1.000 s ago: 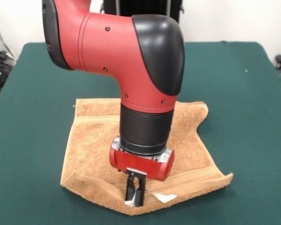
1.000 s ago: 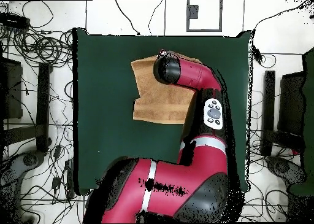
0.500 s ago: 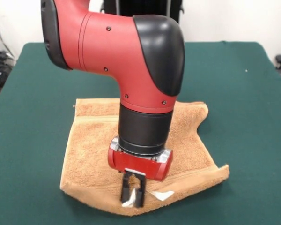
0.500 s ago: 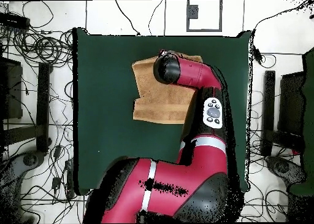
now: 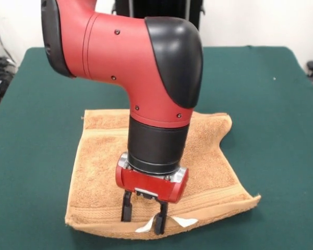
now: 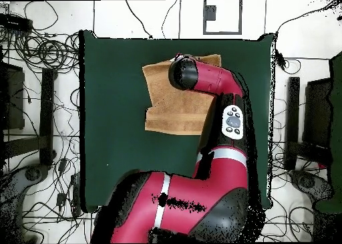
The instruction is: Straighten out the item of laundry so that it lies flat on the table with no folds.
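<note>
The tool (image 5: 144,217) stands over the near edge of the towel (image 5: 99,161), its fingers spread apart and gripping nothing, one tip beside the white label (image 5: 183,222). The towel lies on the green table (image 5: 281,120), its right side still rippled

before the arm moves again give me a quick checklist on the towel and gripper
1. Gripper open: ok, jaws spread apart over the towel's near edge.
2. Gripper free of cloth: cannot tell, fingertips sit at the edge by the white label.
3. Towel flat: not ok, the corner at the picture's right curls up and the far right edge is bent inward.
4. Towel fully on the table: ok, green cloth shows on the sides in view.
5. Near left corner flat: ok.
</note>
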You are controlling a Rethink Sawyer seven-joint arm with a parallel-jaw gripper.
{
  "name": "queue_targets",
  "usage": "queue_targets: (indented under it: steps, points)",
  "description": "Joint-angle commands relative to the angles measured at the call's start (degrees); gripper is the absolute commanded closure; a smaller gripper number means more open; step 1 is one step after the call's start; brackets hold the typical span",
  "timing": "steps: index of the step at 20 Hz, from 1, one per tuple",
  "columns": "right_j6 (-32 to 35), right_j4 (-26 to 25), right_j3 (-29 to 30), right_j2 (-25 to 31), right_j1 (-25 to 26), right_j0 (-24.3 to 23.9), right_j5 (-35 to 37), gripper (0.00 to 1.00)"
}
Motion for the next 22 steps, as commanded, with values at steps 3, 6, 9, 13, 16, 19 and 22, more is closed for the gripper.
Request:
queue_targets:
  steps: [3,6,9,13,16,19,22]
  points:
    - [1.46,-2.72,1.12,-0.03,0.20,2.07,8.96,0.00]
    - [0.18,-1.32,8.03,5.16,-5.43,-1.18,3.66,0.00]
    - [0.09,0.87,12.59,9.47,-10.69,-4.06,1.85,0.00]
    - [1.76,2.48,14.00,13.21,-13.87,-6.46,-0.06,0.00]
    - [2.74,2.59,14.84,14.49,-15.45,-7.41,-0.74,0.00]
    - [2.48,2.57,14.64,14.83,-15.96,-7.87,1.53,0.00]
    - [0.84,1.89,12.75,13.35,-14.85,-6.97,9.94,0.00]
